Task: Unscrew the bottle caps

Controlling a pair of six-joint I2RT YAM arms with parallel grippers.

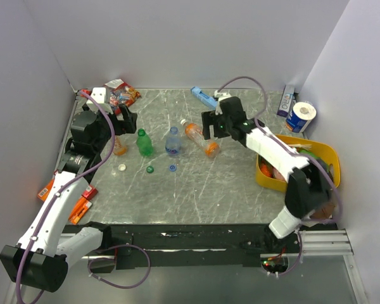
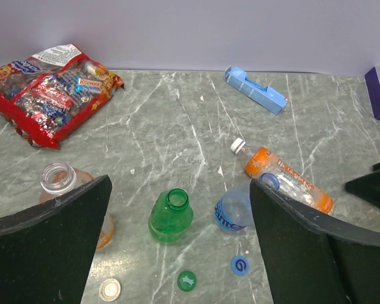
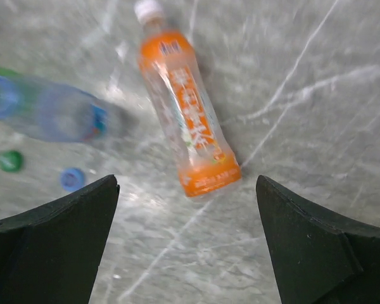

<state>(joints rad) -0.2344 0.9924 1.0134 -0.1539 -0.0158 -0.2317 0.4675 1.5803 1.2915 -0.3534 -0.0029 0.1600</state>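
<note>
Three bottles stand uncapped, so I judge the remaining job to be the lying orange bottle [image 3: 190, 114]. It is flat on the table [image 1: 196, 190] with its white cap [image 3: 147, 9] on. My right gripper [image 3: 187, 182] hangs over its base end, fingers wide apart and holding nothing. My left gripper [image 2: 180, 182] is spread and empty too, over the standing row to that bottle's left.

The main risk is roll: if one finger lands first, a round bottle on its side will likely spin away. The clear bottle [image 3: 63, 114] stands just beside it on the left, with the green bottle [image 2: 171, 215] and the open orange bottle [image 2: 60, 180] further left. A sideways nudge could topple these open necks and spill them. The blue cap [image 3: 71, 179] and green cap [image 3: 11, 160] lie loose nearby and could catch under a finger.

Right of the lying bottle the table is bare as far as the yellow bin [image 1: 329, 152], well apart. Behind it there is room up to the blue box [image 2: 256, 90]. Toward me it is open, so I'd work from the right.
</note>
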